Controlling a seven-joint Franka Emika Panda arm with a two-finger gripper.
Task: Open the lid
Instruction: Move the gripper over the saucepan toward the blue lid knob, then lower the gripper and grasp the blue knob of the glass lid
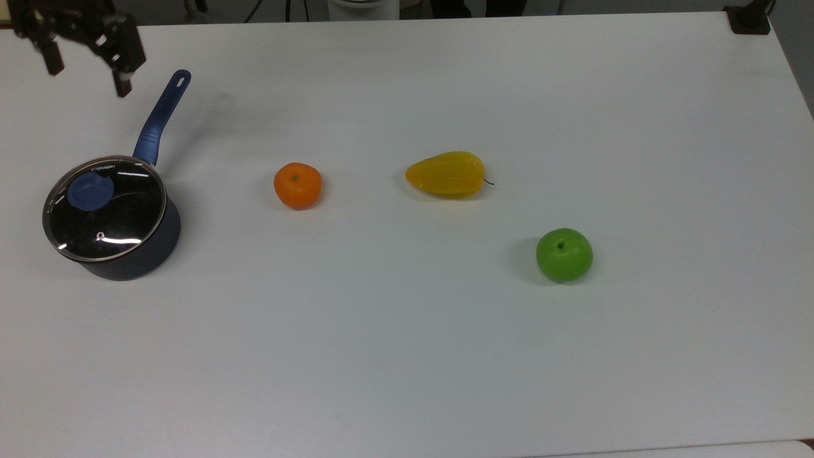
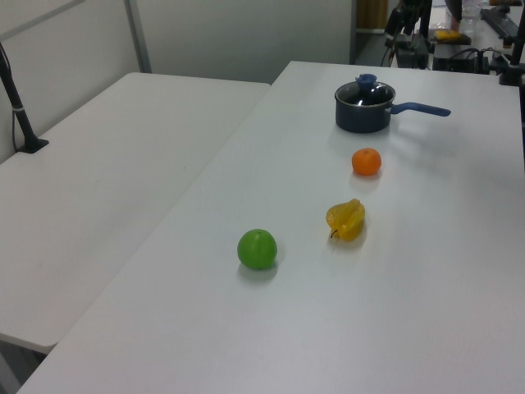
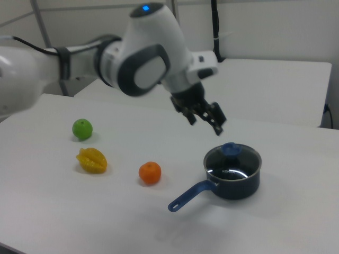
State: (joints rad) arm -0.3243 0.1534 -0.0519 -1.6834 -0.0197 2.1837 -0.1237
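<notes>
the lid (image 1: 105, 209) sits closed on the pan (image 1: 137, 254) at the left edge of the top view, its blue knob (image 1: 91, 191) off toward the lid's upper left there. in the right view the lid (image 3: 233, 159) is at right of centre, with the pan's handle (image 3: 188, 196) running toward the lower left. in the left view the pan (image 2: 366, 111) is at the upper right.

the gripper (image 1: 86, 73) hangs in the top view's upper left corner, above the table (image 1: 407, 350) and apart from the lid, its two fingers spread with nothing between them. in the right view the gripper (image 3: 206, 120) is up and to the left of the knob, not touching it.

an orange (image 1: 297, 185), a yellow fruit (image 1: 446, 174) and a green apple (image 1: 564, 254) lie across the middle of the top view, well apart from one another.
</notes>
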